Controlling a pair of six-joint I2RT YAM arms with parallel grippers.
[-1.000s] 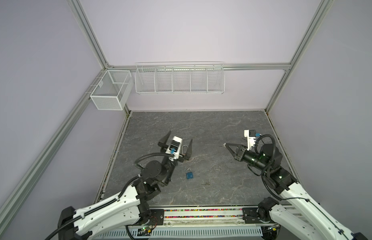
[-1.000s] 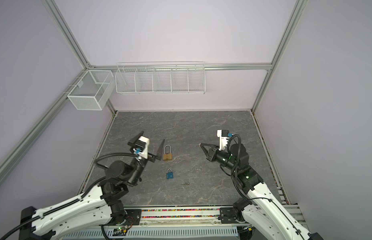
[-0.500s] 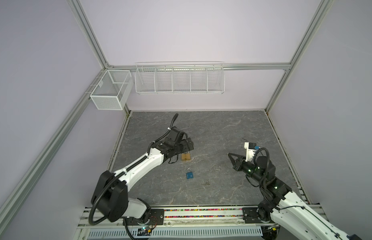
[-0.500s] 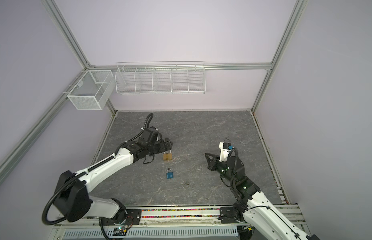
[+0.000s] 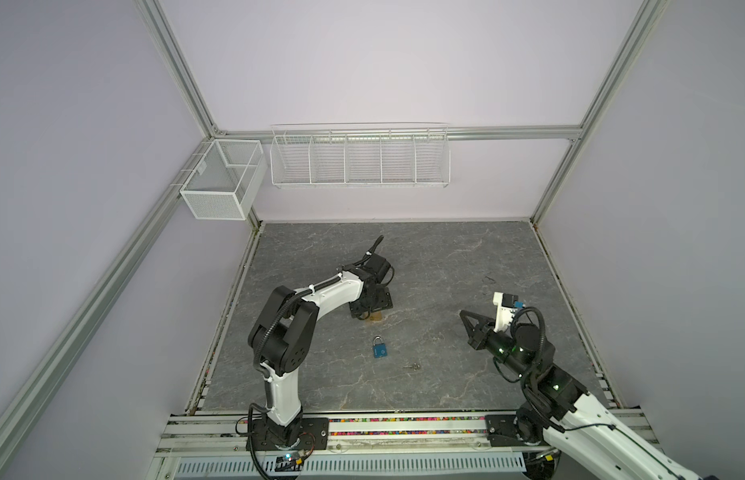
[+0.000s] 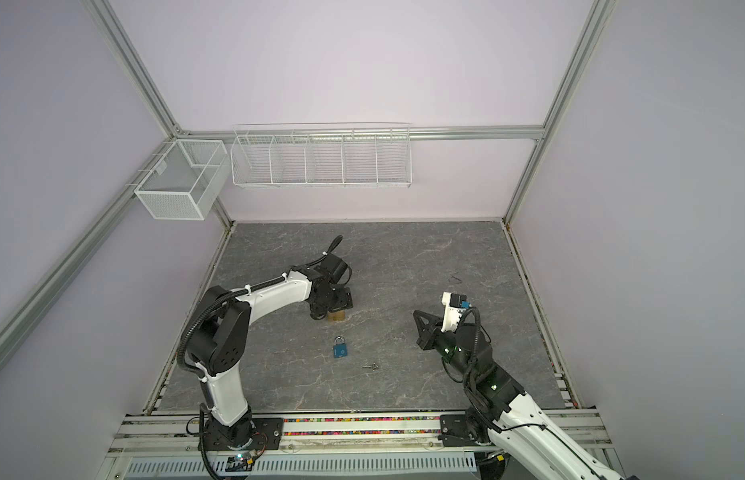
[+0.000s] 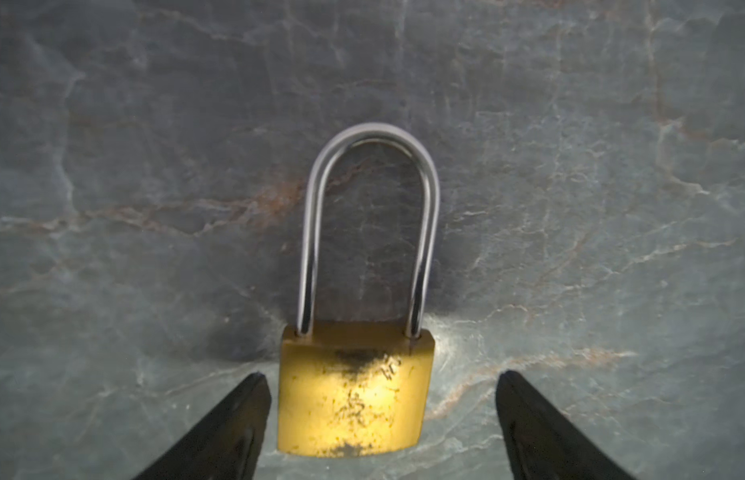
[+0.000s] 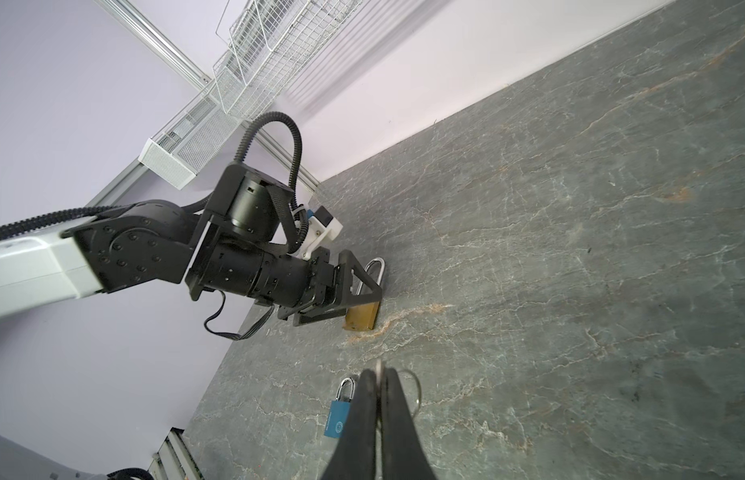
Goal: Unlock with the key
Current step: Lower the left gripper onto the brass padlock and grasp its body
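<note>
A brass padlock [image 7: 354,399] with a long steel shackle lies flat on the grey stone table [image 5: 445,266]. My left gripper [image 7: 381,376] is down at the table and open. One finger stands on each side of the lock's body, with a gap on both sides. In both top views the left arm hides most of the brass padlock [image 5: 377,328] [image 6: 336,316]. My right gripper [image 8: 379,374] hovers at the right [image 5: 466,318], shut on a thin silver key whose blade tip sticks out past the fingertips. The key's wire ring [image 8: 414,388] hangs behind the fingers.
A blue padlock [image 5: 380,348] [image 8: 339,415] lies nearer the front, with a small loose key [image 5: 412,366] just right of it. Two white wire baskets [image 5: 358,156] [image 5: 223,185] hang on the back and left walls. Rails [image 5: 404,428] run along the front edge.
My left arm has stretched forward and come down from a raised pose, setting its open jaws around the brass padlock. My right arm has drawn back and sunk a little, still shut.
</note>
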